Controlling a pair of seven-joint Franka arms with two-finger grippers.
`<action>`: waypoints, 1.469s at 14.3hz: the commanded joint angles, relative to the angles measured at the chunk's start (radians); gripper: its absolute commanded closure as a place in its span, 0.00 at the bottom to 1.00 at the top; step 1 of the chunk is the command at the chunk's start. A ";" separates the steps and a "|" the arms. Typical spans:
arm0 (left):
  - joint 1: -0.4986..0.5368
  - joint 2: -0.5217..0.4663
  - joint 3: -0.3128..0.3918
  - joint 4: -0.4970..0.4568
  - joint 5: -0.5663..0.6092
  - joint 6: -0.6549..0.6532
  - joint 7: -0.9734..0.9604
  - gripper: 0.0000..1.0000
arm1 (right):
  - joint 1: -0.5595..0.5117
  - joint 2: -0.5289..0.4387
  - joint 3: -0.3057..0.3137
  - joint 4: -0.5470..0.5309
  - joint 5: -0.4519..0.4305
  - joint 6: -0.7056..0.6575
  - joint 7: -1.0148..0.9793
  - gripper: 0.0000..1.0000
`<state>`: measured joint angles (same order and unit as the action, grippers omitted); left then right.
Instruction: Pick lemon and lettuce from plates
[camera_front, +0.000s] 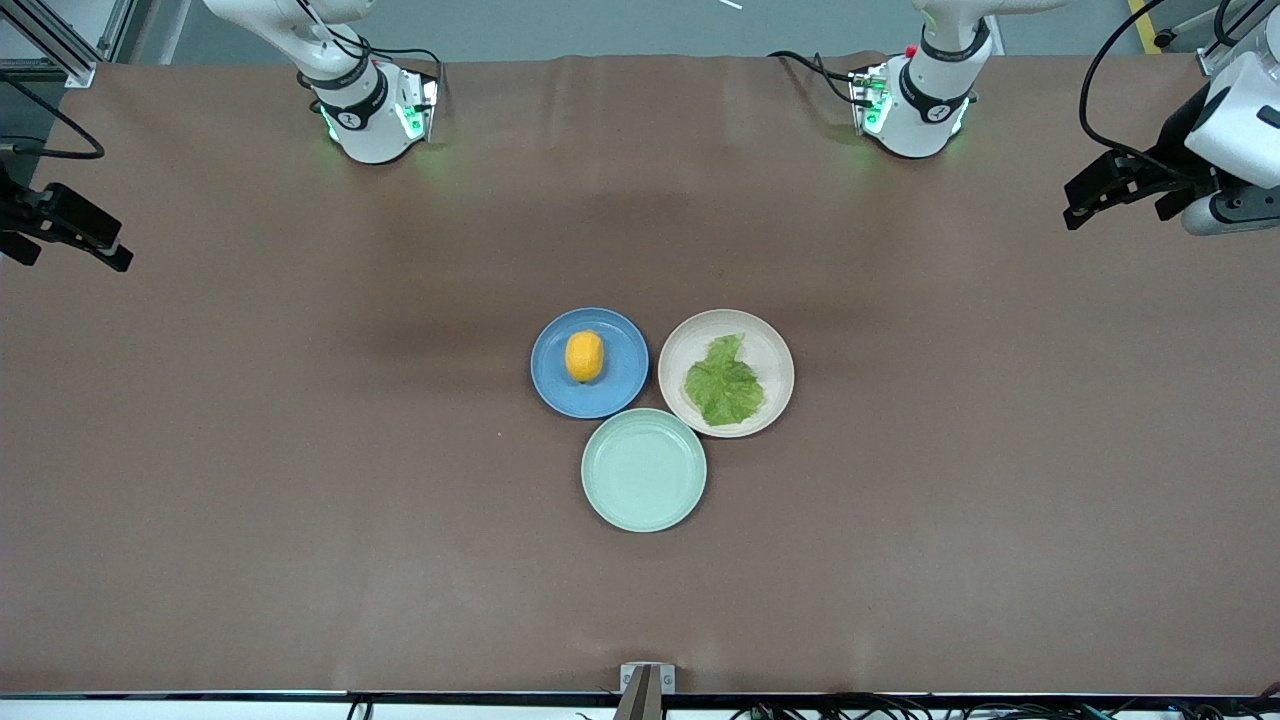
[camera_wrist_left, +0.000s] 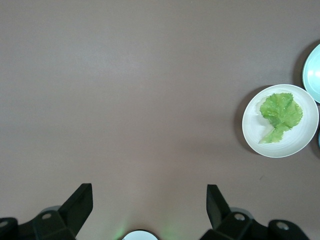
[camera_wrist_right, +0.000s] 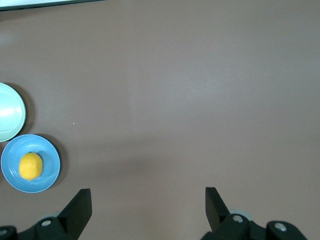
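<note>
While both arms wait high at their own ends of the brown table (camera_front: 300, 450), the left gripper (camera_wrist_left: 150, 210) and right gripper (camera_wrist_right: 148, 210) hang spread wide over bare cloth. The small dimpled yellow-orange lemon (camera_front: 584, 356) sits in the round blue plate (camera_front: 620, 385); beside it, the crinkled green lettuce leaf (camera_front: 724, 383) lies on the cream plate (camera_front: 772, 352) (a mint-green plate (camera_front: 644, 470) touches both, nearer the front camera).

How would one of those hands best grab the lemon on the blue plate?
Probably from straight above, closing across the lemon's narrow middle. It lies on its side, alone on the shallow blue plate, so the rim blocks a sideways approach while the top is free.
</note>
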<state>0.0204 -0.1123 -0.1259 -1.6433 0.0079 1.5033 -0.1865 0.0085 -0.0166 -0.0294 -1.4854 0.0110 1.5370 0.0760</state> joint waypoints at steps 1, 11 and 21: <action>0.004 0.019 0.000 0.023 -0.014 -0.020 0.022 0.00 | -0.022 0.009 0.019 0.017 -0.008 -0.003 -0.001 0.00; -0.019 0.123 -0.075 0.025 -0.006 0.005 -0.230 0.00 | -0.015 0.029 0.019 0.017 0.000 -0.003 -0.001 0.00; -0.042 0.316 -0.264 -0.184 -0.002 0.463 -1.014 0.00 | 0.348 0.167 0.028 -0.007 0.010 0.057 0.247 0.00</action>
<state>-0.0051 0.1311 -0.3639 -1.8355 0.0075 1.9050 -1.0407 0.2803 0.1006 0.0068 -1.4888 0.0199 1.5754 0.2104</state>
